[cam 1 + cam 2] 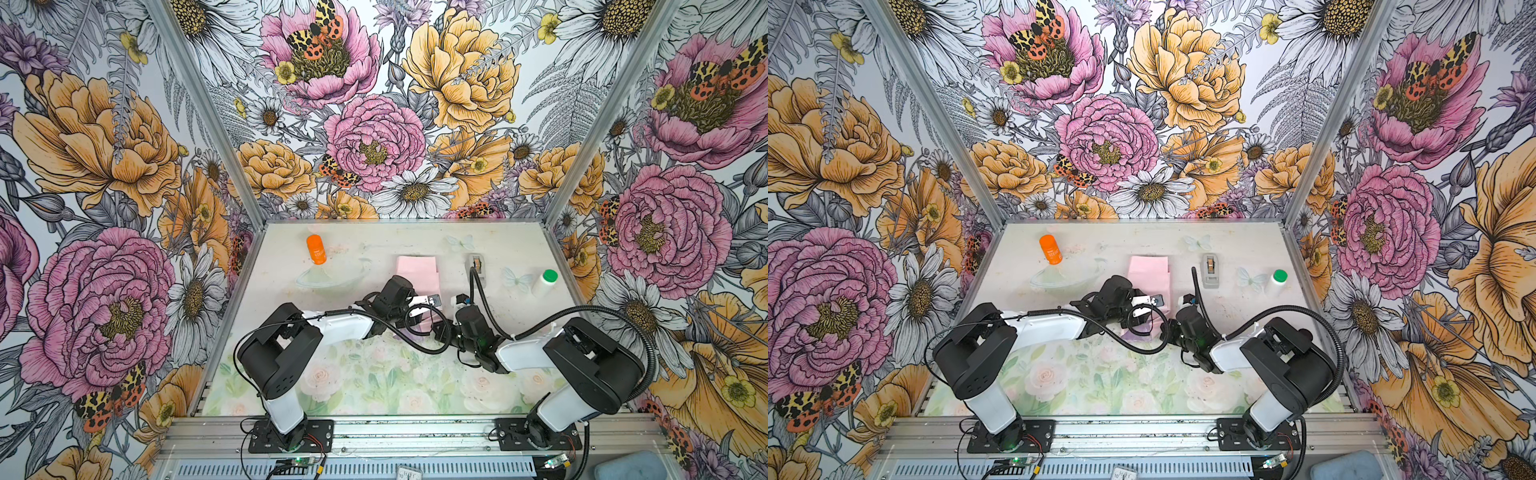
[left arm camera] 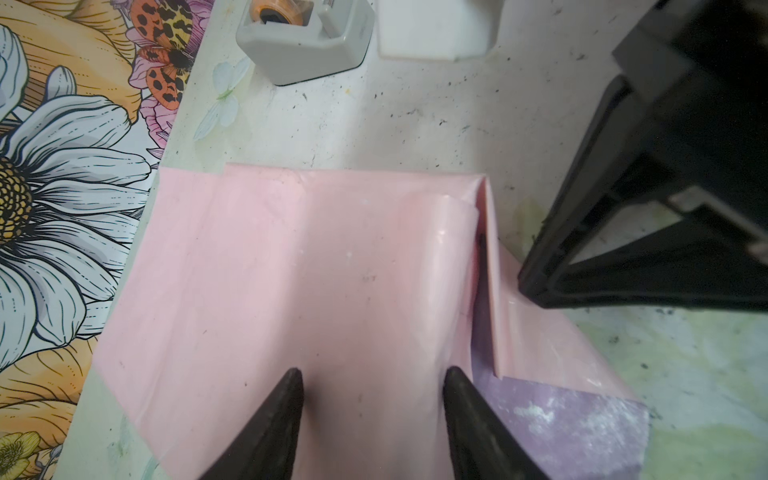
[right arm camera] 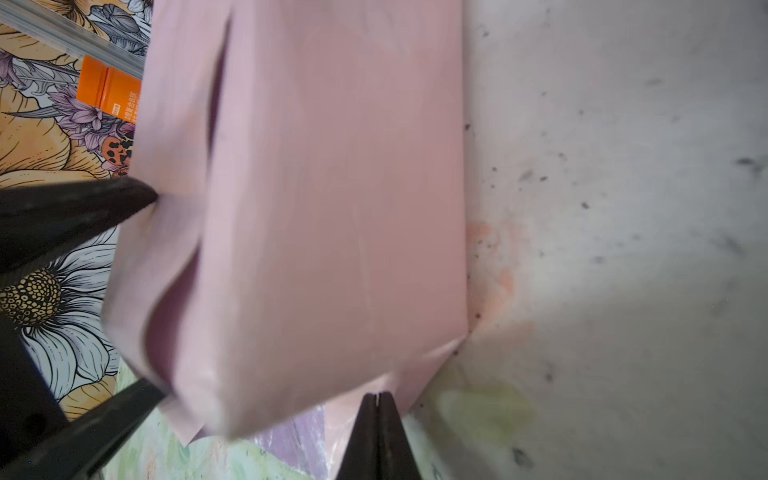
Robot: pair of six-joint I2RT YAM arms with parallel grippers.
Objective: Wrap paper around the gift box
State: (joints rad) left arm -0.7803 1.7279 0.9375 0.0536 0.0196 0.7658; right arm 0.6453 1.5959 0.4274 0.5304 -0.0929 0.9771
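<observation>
Paper (image 2: 270, 270), pink side out, under wide-apart left gripper (image 2: 372, 370); right gripper (image 3: 377, 395) clenched at its edge.

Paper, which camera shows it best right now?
The left wrist view: the paper lies sharp and almost whole, pink folds plus a lilac corner. The right wrist view is close but blurred; in both top views the left arm covers its near part.

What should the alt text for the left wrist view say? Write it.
Pale pink paper, creased and folded over, lies on the table under the open left claw. Its lilac side shows at one corner; a grey tape dispenser stands beyond the sheet and the right arm beside it.
</observation>
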